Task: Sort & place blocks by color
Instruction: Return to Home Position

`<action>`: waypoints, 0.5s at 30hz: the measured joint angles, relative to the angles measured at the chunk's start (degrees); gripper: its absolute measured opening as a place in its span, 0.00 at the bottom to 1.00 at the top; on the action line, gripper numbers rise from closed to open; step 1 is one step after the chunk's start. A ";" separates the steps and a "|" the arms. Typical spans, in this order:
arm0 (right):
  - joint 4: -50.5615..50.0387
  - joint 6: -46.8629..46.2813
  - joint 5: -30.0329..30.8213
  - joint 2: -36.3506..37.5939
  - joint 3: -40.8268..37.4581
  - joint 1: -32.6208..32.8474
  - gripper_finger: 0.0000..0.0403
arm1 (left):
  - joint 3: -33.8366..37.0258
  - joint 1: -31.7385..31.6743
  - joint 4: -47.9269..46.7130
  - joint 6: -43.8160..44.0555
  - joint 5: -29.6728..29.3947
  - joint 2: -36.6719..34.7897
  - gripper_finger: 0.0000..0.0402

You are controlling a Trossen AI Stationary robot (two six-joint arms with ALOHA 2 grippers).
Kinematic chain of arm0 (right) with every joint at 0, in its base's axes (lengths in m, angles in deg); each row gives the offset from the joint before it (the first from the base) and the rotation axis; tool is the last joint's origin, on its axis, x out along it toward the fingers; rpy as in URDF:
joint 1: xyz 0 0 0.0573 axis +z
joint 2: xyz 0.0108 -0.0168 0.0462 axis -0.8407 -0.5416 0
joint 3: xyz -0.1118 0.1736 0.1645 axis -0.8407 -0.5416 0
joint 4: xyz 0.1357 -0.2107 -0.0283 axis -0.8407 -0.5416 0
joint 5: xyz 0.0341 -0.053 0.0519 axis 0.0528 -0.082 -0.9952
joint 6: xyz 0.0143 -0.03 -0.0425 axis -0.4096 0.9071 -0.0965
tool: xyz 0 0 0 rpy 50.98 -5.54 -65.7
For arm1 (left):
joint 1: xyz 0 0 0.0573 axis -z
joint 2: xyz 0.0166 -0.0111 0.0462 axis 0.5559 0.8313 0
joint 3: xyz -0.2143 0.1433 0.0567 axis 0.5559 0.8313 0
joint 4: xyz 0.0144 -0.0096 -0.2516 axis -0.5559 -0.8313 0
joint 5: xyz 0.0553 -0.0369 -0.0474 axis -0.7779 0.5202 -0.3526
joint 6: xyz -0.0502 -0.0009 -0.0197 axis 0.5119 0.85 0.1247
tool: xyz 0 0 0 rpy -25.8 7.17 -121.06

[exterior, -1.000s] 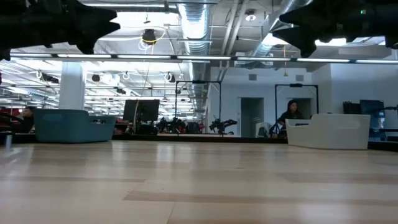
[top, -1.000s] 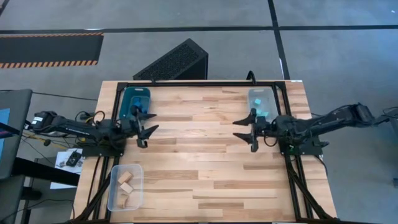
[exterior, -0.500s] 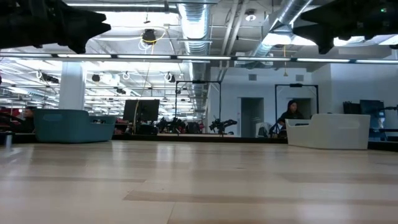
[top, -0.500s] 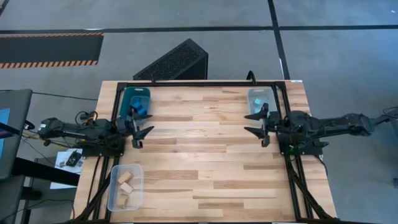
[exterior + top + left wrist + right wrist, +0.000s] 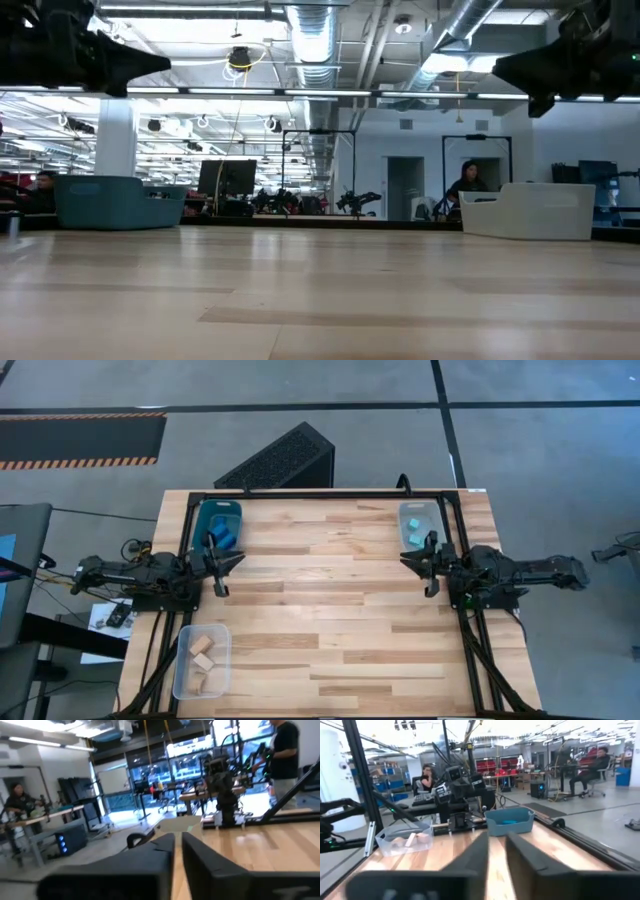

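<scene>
The left end effector (image 5: 232,560) hung above the left edge of the tabletop (image 5: 330,610), raised clear of the wood. In the left wrist view its fingers (image 5: 150,865) were drawn together to a thin slit, clenched on nothing. The right end effector (image 5: 408,558) hung above the right edge at a matching position. Its fingers (image 5: 470,860) stood a narrow gap apart, released, with bare wood showing between them.

No block lay loose on the tabletop.

- The deep blue blocks (image 5: 224,535) lay inside the teal bin (image 5: 205,510) at the far left corner. This bin was just beyond the left end effector on its far side.
- The turquoise blocks (image 5: 414,530) lay inside the pale bin (image 5: 404,510) at the far right corner. This bin was just beyond the right end effector on its far side.
- The tan wood blocks (image 5: 204,655) lay inside the clear bin (image 5: 182,670) at the near left corner. This bin was well apart from the left end effector, on its near side.

From the low view both arms showed only as dark shapes along the upper edge, with the teal bin far left and the pale bin far right. Neither end effector touched a bin or a block.
</scene>
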 joint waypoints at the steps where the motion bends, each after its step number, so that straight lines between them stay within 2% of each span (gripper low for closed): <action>1: -0.74 0.33 -0.12 1.09 -0.23 -0.38 0.18 | 0.00 0.00 -0.62 0.23 -0.62 -0.13 0.04; 4: -3.04 0.49 -1.67 4.36 -0.36 -1.33 0.06 | 0.00 -0.02 -0.76 0.69 -0.80 -0.12 0.02; 6: -5.39 0.50 -2.65 7.01 -0.38 -1.79 0.02 | 0.00 -0.02 -1.01 0.76 -0.67 -0.07 0.02; 15: -8.23 -5.24 -3.04 7.68 -1.82 -1.78 0.07 | 0.15 -0.04 -4.24 6.87 3.87 -0.05 0.00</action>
